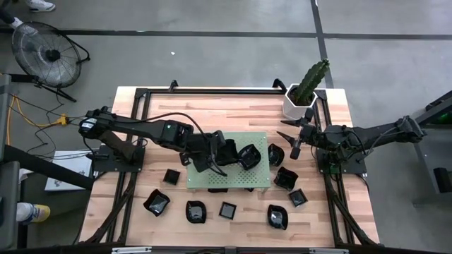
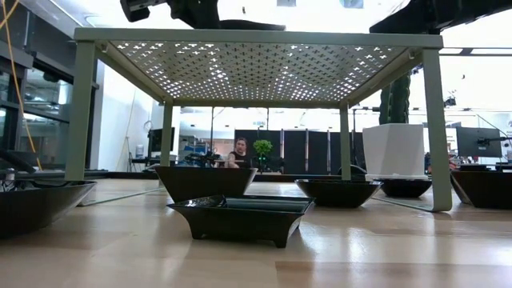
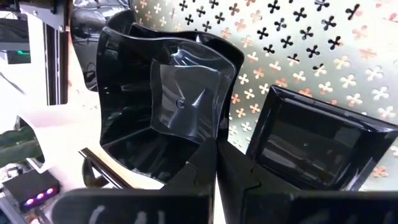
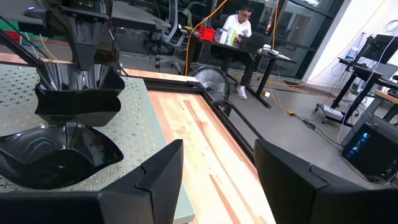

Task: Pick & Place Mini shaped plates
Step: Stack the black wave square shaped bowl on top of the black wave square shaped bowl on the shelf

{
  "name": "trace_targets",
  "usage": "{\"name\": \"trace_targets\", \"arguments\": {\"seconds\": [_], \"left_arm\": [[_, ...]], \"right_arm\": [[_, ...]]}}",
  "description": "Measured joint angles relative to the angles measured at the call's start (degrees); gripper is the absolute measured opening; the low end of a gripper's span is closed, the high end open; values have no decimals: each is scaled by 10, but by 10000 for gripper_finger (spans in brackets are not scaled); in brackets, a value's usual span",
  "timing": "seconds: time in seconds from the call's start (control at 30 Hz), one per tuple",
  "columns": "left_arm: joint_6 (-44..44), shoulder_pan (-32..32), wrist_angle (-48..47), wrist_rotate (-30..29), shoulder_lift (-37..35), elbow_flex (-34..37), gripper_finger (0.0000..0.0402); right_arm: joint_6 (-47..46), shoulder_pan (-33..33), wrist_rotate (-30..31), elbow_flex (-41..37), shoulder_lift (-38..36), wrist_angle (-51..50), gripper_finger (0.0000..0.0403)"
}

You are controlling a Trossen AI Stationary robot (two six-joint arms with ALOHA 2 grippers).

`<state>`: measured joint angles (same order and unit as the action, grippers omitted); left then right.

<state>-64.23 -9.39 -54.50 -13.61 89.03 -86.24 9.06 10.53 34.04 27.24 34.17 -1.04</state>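
Note:
My left gripper [image 1: 212,149] is over the green perforated board [image 1: 233,180] and is shut on a glossy black wavy-edged mini plate [image 3: 168,93]. That plate also shows in the high view [image 1: 249,156]. A square black mini plate [image 3: 317,146] rests on its base on the board beside the held plate. Several more black mini plates stand on the wooden table around the board, for instance one in front of it [image 1: 227,209] and one at its right edge [image 1: 275,154]. My right gripper [image 1: 291,139] is open and empty at the table's right, near the white plant pot [image 1: 296,102]. My left gripper pinches the wavy plate's rim [image 3: 208,138] between its two shut fingers [image 3: 186,177], coming from above and pointing down. The plate's hollow side faces the wrist camera. The plate is tilted and hangs just over the board; whether its underside touches the board, I cannot tell.
The green board is a raised stand on legs [image 2: 436,128], with mini plates on the table under and around it [image 2: 240,218]. The white pot with a cactus stands at the far right [image 2: 394,150]. A black frame rail [image 1: 328,183] runs along the table's right side.

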Motion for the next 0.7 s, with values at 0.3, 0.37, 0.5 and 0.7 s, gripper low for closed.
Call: {"name": "trace_targets", "arguments": {"seconds": [0.3,0.37,0.5,0.7], "left_arm": [[0,0,5,13,0,0,1],[0,0,5,17,0,0,4],[0,0,5,17,0,0,14],[0,0,9,17,0,0,23]], "right_arm": [[0,0,0,0,0,0,193],[0,0,0,0,0,0,193],[0,0,0,0,0,0,193],[0,0,0,0,0,0,193]]}}
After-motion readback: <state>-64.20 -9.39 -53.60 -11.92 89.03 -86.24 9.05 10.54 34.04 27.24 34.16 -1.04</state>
